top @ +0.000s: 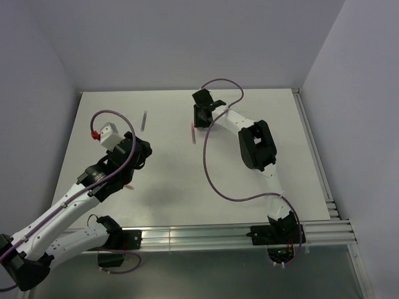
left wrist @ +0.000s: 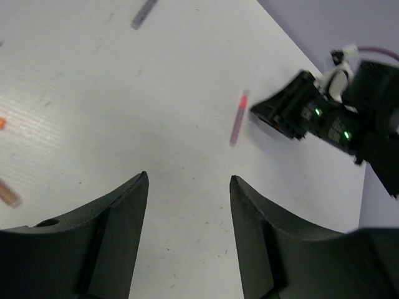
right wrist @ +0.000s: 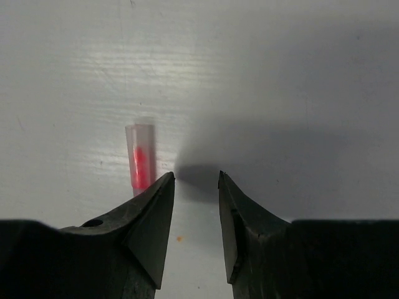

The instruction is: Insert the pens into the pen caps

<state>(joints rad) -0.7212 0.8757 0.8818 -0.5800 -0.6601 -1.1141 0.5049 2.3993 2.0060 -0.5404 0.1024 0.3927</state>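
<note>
Two pairs of jaws, and neither holds anything. The right jaws stand narrowly apart just above the bench [top: 168,187] with bare surface between them, and the left jaws stand wider, also around nothing. One red pen [top: 192,134] lies flat toward the far middle of the bench, just beside the right jaws. In the right wrist view its translucent pen cap [right wrist: 140,159] shows red inside and lies close against the outer side of one tip, so this pen looks capped. The grey pen [top: 144,120] lies well apart to the left, on its own. A small pinkish piece [top: 128,185] lies near the left arm, too small to tell pen from cap. The main risk I see is how close the right jaws are to the capped pen. Any sideways drift as they pull away could catch the cap, roll the pen, or knock a loosely seated cap off. The purple cable [top: 237,200] also loops close by that pen and could sweep it if the arm swings. For the left jaws, the slim grey pen could skid or roll out of a grip that closes off-centre.
</note>
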